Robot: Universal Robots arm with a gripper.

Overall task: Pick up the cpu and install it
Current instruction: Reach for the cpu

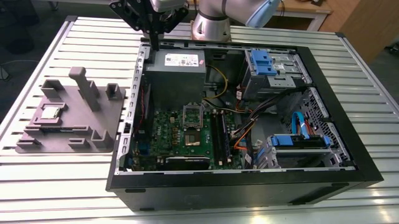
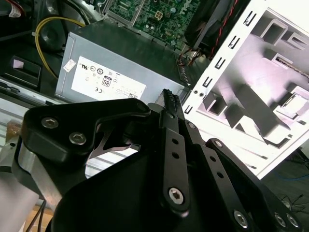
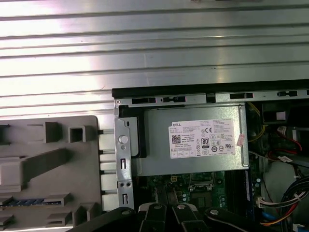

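- Slatted table (image 1: 56,186) carries an open computer case (image 1: 237,189)
- grey fixture tray (image 1: 106,133) sits just beside the case, on the exterior view's left; the cpu (image 1: 50,112) lies flat on it
- gripper (image 1: 153,41) hangs over the case's rear edge, well apart from the cpu; fingers pressed together, holding nothing

Table (image 1: 62,186) is bare along its near edge and at the near corner on the exterior view's left. Holder (image 1: 74,127) by that left edge: tall post (image 1: 87,93) and blocks stand near the cpu (image 1: 50,112) (open from above). In the case (image 1: 249,189), socket (image 1: 192,113) open from above, hemmed by power supply (image 1: 177,77), memory slots (image 1: 219,133), cables (image 1: 246,128). Gripper (image 1: 153,41) hangs over the case's far wall.
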